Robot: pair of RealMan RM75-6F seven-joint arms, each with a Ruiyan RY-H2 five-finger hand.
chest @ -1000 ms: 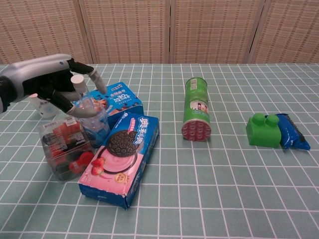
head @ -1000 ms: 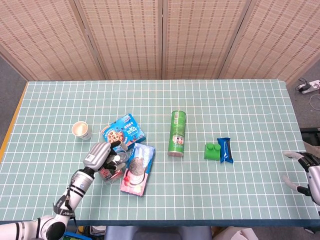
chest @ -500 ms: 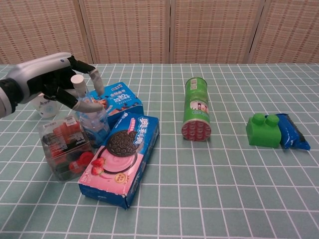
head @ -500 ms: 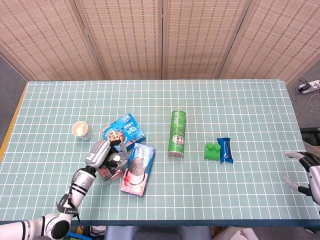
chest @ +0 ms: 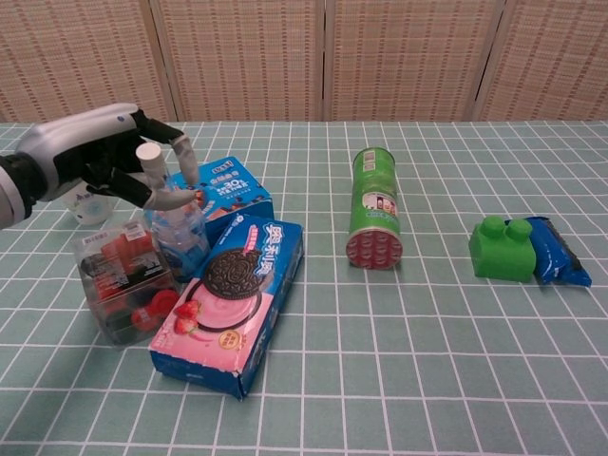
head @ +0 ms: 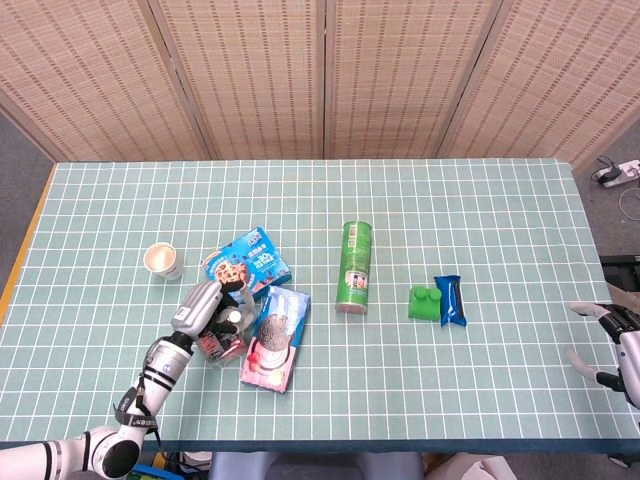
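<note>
The small clear bottle [chest: 174, 220] with a white cap stands upright at the table's [chest: 427, 380] left side, wedged among snack packs, and the left hand [chest: 112, 163] is wrapped about its neck and upper body, thumb crossing in front and the other fingers behind. Largest on the green checked cloth is the pink-and-blue Oreo box [chest: 233, 302], lying flat just right of the bottle and touching it; behind the bottle lies a blue cookie box [chest: 228, 195]. A green chip can [chest: 374, 218] lies on its side near the middle, well apart. To the bottle's left, touching it, sits a clear tub [chest: 122, 277] of red sweets. Far right, a green block [chest: 502, 249] rests against a blue wrapper [chest: 558, 252]. A white paper cup [head: 162, 260] stands behind the hand.

Over the last second the left hand has shifted only slightly, its thumb drawing tighter across the bottle; the bottle has not left the table. That suggests a grasp being settled, with lifting not yet begun. The right hand [head: 612, 342] hangs at the table's right edge, fingers spread, holding nothing.
</note>
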